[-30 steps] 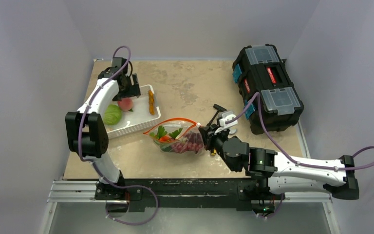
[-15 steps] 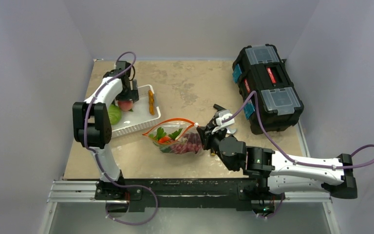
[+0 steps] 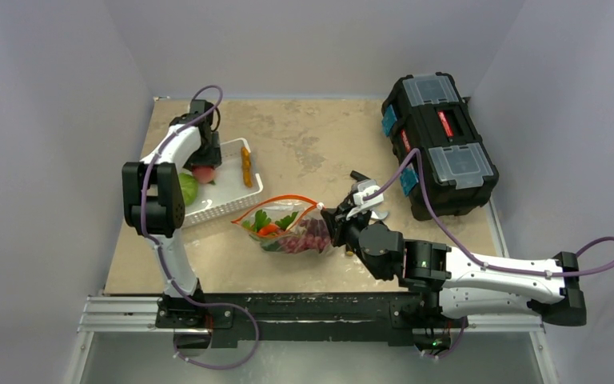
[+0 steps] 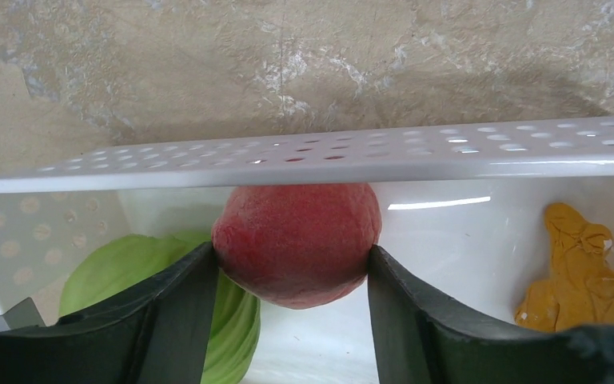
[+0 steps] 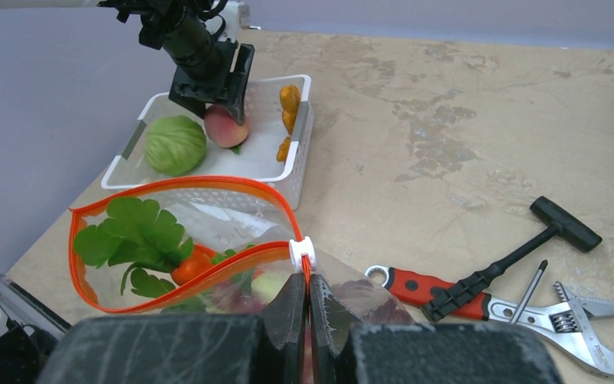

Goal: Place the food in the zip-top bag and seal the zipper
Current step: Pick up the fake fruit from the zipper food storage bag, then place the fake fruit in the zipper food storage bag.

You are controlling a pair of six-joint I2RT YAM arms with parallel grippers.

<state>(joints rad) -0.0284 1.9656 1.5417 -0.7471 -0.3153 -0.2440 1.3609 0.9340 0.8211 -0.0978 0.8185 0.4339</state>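
In the white basket (image 3: 225, 210) lie a pink peach (image 4: 296, 240), a green cabbage (image 3: 185, 188) and a small orange piece (image 3: 247, 166). My left gripper (image 4: 288, 258) reaches down into the basket, both fingers pressed against the peach's sides. The clear zip-top bag (image 3: 288, 230) lies at mid-table with its mouth gaping open. It holds leafy greens (image 5: 136, 232), a carrot (image 5: 192, 268) and dark grapes (image 3: 313, 234). My right gripper (image 5: 308, 282) is shut on the red-orange zipper (image 5: 168, 186) strip, just behind the white slider (image 5: 301, 252).
A black toolbox (image 3: 440, 144) stands at the back right. Right of the bag lie a black hammer (image 5: 528, 248), a red-handled adjustable wrench (image 5: 416, 288) and a screwdriver (image 5: 534, 280).
My left gripper has dropped from above the basket onto the peach and its jaws have come together on it. My right gripper has shifted the bag slightly left.
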